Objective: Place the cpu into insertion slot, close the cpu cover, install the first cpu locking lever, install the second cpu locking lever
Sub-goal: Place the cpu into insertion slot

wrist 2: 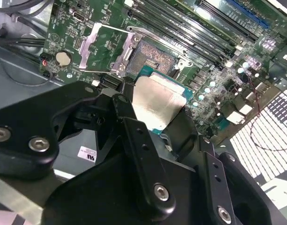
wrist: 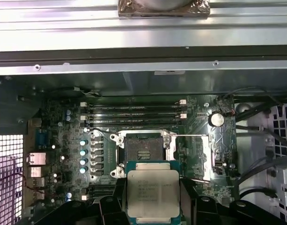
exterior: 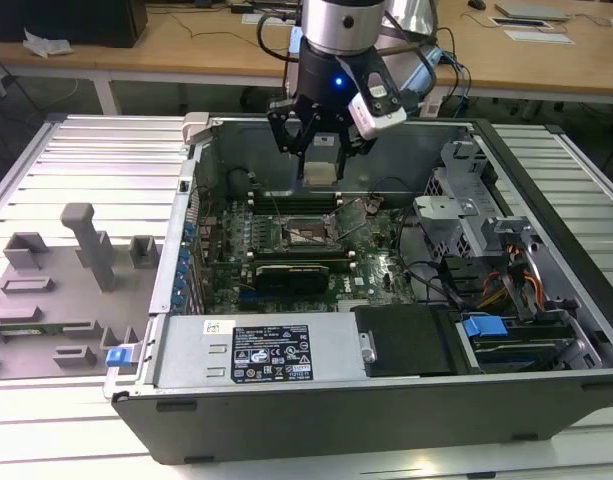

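My gripper [exterior: 321,160] hangs inside the open computer case and is shut on the cpu [exterior: 321,172], a small flat square chip with a silver-grey top. In both wrist views the black fingers [wrist: 116,202] clamp the cpu [wrist: 152,200] [wrist 2: 158,104] by two opposite edges. The chip is held in the air, above the board and a little to one side of the insertion slot [wrist: 144,151] [wrist 2: 151,57] [exterior: 300,233]. The slot lies bare, showing its dark frame and contact field. The cpu cover [wrist: 192,157] [wrist 2: 94,44] is swung open beside the slot, with thin wire levers along it.
Long black memory slots [wrist: 134,114] run close beside the socket. A black card [exterior: 291,272] lies across the green board [exterior: 381,268]. The case walls [exterior: 186,215], a drive cage [exterior: 464,205] and cables [exterior: 506,285] ring the board. Grey fixtures [exterior: 86,245] stand at the exterior view's left.
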You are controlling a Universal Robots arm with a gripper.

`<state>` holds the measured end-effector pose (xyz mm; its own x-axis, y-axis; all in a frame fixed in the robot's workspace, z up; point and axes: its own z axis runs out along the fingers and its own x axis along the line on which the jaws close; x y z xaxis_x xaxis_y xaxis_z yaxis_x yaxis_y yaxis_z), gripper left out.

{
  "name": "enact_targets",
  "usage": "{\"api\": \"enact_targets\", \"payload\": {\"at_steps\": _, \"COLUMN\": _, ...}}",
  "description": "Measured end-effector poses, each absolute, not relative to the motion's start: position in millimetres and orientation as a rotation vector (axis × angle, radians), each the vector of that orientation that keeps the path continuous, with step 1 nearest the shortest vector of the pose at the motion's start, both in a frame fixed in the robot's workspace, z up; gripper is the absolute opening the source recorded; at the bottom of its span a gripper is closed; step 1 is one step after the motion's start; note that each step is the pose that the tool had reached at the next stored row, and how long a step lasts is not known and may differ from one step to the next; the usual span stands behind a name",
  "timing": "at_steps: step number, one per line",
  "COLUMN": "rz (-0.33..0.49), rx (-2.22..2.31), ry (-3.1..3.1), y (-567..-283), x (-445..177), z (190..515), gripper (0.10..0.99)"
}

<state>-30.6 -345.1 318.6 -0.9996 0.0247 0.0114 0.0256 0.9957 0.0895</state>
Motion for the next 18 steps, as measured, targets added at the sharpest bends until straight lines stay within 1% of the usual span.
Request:
{"api": "enact_targets", "payload": {"at_steps": 4, "rz": -0.141, "rx": -0.076, "ry": -3.128, "y": -345, "x": -31, "z": 312, "gripper": 0.541}}
{"api": "enact_targets", "payload": {"at_steps": 18, "rz": -0.142, "rx": -0.577, "ry": -3.09, "y": -345, "x": -31, "z": 305, "gripper": 0.541}}
